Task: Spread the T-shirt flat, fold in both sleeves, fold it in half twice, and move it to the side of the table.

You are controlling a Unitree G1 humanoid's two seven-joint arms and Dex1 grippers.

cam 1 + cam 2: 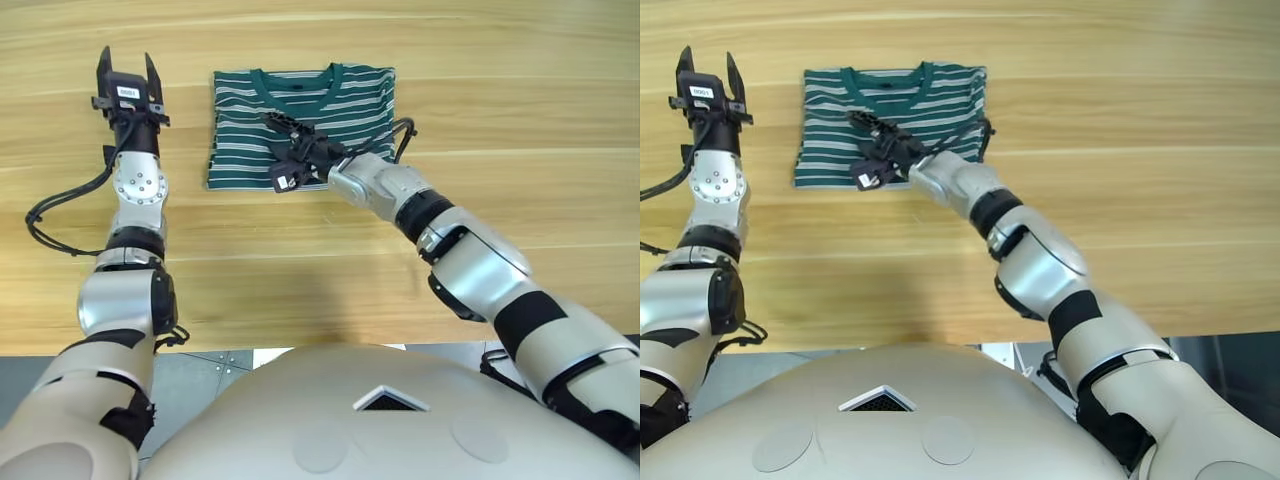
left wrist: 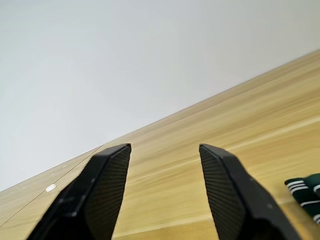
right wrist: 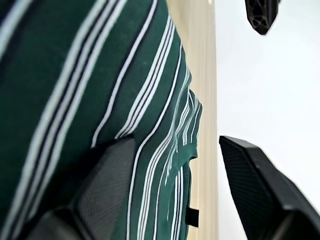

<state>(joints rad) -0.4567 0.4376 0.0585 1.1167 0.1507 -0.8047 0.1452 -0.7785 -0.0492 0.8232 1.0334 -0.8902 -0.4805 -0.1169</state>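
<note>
Right tool [image 3: 172, 150], wide open low over the folded shirt [image 1: 340, 110], may snag one layer, undoing folds. Left tool [image 1: 127, 62] also gapes wide.

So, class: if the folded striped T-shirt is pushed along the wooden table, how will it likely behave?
The T-shirt is soft, layered cloth, so it probably bunches rather than moving stiffly. The smooth table should let it slide. Lying flat, it shouldn't roll.
</note>
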